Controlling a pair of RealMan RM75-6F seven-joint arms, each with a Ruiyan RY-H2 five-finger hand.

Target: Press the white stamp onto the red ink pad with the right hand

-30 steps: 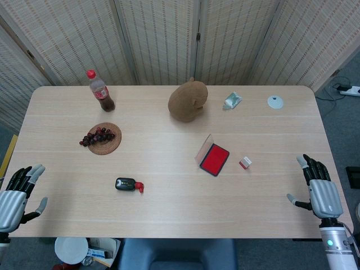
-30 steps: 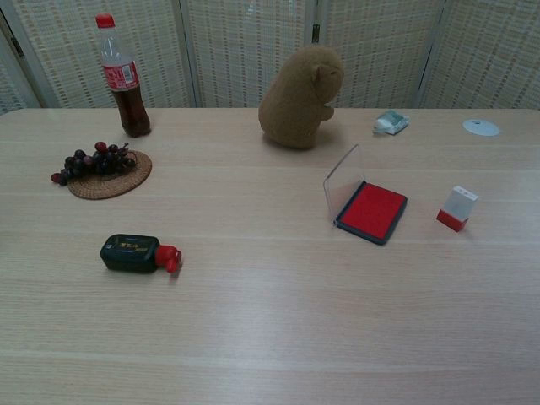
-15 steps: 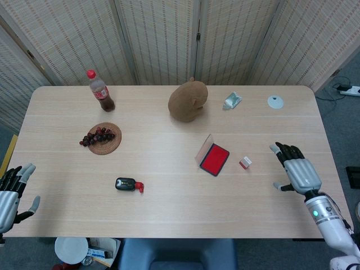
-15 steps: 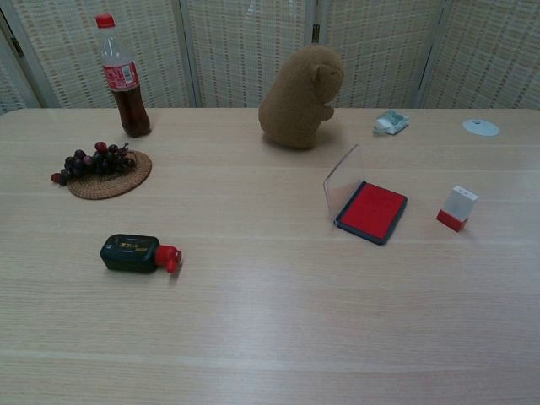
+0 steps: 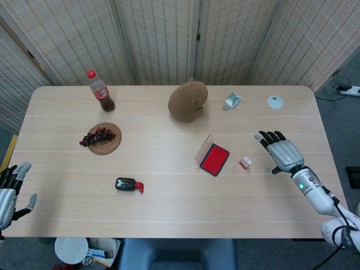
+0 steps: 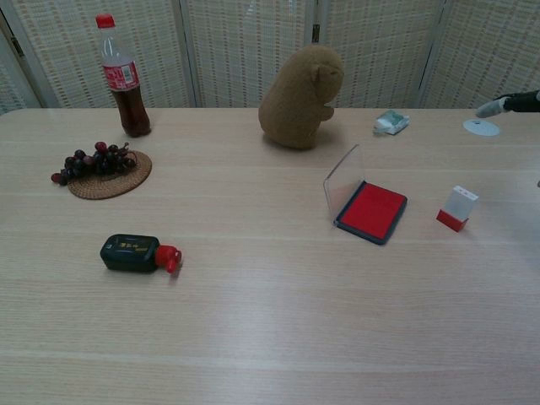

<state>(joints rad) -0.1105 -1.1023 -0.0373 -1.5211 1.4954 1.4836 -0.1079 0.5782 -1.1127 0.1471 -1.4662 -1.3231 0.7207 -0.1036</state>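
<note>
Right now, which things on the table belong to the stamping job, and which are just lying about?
Job: white stamp, red ink pad, right hand.

Lying about: cola bottle, grapes on mat, plush toy, black case, foil packet, white disc.

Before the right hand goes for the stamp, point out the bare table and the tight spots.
Bare: between right hand and stamp, and the near strip below the ink pad. Tight: stamp beside the pad; the plush toy and packet behind.

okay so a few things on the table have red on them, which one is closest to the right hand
The white stamp with the red base. It stands just left of the open right hand. The red ink pad, the small dark bottle and the cola bottle all sit farther left.
</note>
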